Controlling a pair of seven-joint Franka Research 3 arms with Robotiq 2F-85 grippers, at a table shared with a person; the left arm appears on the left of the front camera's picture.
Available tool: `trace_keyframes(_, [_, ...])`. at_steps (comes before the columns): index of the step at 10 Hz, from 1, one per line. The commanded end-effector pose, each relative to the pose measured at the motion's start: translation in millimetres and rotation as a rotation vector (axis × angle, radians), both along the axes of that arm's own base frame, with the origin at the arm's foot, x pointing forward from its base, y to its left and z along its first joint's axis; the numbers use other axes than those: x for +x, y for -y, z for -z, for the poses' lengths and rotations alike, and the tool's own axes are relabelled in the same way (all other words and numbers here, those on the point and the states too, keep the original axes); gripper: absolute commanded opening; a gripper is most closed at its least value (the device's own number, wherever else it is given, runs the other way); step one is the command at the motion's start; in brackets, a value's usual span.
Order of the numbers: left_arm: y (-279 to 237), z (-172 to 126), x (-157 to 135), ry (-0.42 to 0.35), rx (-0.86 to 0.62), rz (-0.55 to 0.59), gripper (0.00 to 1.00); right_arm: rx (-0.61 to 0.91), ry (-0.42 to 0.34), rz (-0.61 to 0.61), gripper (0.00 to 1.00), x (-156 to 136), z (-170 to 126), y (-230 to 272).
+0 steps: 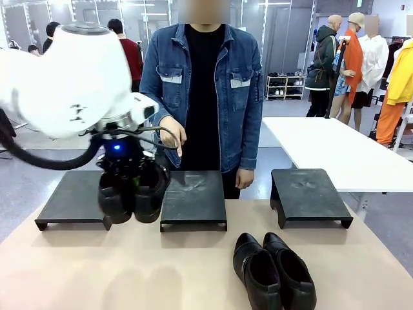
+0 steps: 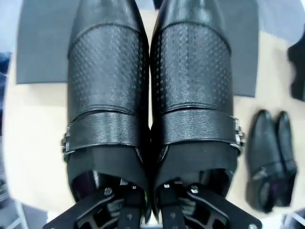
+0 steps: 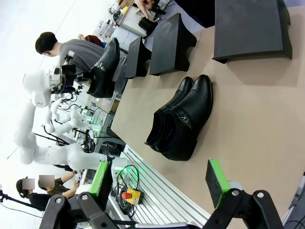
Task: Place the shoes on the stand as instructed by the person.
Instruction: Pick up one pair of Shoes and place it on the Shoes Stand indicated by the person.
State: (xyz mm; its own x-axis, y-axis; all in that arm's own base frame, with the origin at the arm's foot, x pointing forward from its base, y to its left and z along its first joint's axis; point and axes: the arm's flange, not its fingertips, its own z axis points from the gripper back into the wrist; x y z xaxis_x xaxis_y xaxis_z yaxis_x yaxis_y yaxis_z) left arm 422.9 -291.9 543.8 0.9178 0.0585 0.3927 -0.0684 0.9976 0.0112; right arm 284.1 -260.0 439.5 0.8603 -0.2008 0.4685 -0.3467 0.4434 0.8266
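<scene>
At the far left of the front view, a flat black rectangular stand (image 1: pixel 68 197) is being seen bare on the pale tan bench (image 1: pixel 97 271). Just to its right, a pair of glossy black leather dress shoes (image 1: pixel 132 194) is being carried clear of the bench by the left robot hand (image 1: pixel 132 175). Its fingers are being pressed together on the adjoining inner collars of both shoes. In the left wrist view the toes are being pointed away from the fingers, so the pair's long axis is judged nearly level, toes forward. The pair is being hung before the gap between that stand and the middle black stand (image 1: pixel 193 197), toward which the person's hand (image 1: pixel 173 137) seems to be pointed. The coming move is judged to be turning on this: the indicated stand is lying just right of the held pair. Further right, a second black pair (image 1: pixel 274 271) is being seen lying on the bench, before the right black stand (image 1: pixel 308 194). The right robot hand (image 3: pixel 159 191) is being held spread, nothing between its green pads.
</scene>
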Motion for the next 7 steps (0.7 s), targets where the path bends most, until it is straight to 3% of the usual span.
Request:
trace_keyframes(1, [44, 0, 35, 0.019, 0.036, -0.014, 0.08, 0.009, 0.011, 0.002, 1.00, 0, -1, 0])
trace_keyframes(5, [73, 31, 82, 0.002, -0.023, 0.070, 0.08, 0.009, 0.011, 0.002, 1.00, 0, -1, 0])
trace_keyframes(7, [86, 46, 108, 0.045, -0.002, 0.118, 0.08, 0.009, 0.011, 0.002, 1.00, 0, -1, 0])
